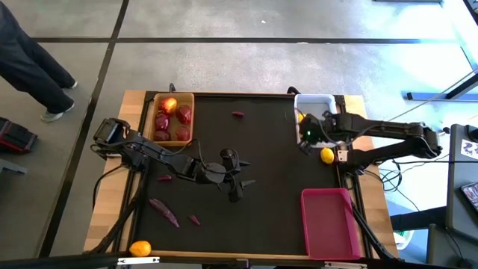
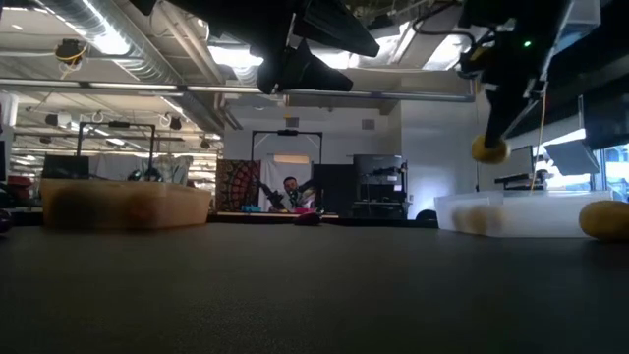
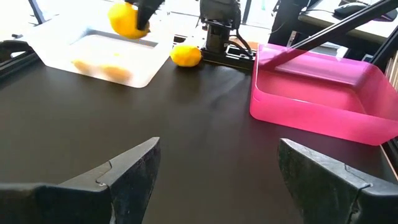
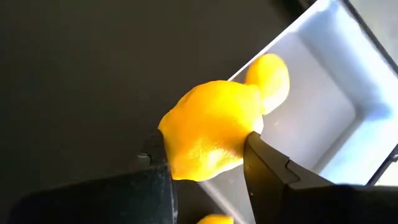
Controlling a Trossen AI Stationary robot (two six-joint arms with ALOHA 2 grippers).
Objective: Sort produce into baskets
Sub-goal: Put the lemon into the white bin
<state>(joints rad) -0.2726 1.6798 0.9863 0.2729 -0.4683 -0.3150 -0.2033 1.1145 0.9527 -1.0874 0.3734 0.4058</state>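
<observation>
My right gripper (image 4: 208,168) is shut on a yellow lemon-sized fruit (image 4: 211,130) and hangs over the left rim of the white basket (image 1: 323,101). In the low view that fruit (image 2: 488,148) is well above the table. Another yellow fruit (image 4: 270,81) lies inside the white basket (image 4: 323,112). A third (image 1: 327,155) rests on the table beside that basket. My left gripper (image 1: 237,187) stands open above the table's middle, nothing between its fingers (image 3: 134,171). The wooden basket (image 1: 173,97) at the far left holds several dark red fruits (image 1: 162,123). My right gripper pinches the yellow fruit between its two fingers, one on each side of its lower half (image 4: 239,152). The fingers slant down from above. The fruit is lifted clear, over the white basket's rim.
The magenta-pink basket (image 1: 328,223) stands at the near right. Thin purple-red pieces lie on the mat at the near left (image 1: 164,211), (image 1: 194,220) and one at the far side (image 1: 238,114). An orange-yellow fruit (image 1: 140,248) sits at the near left corner.
</observation>
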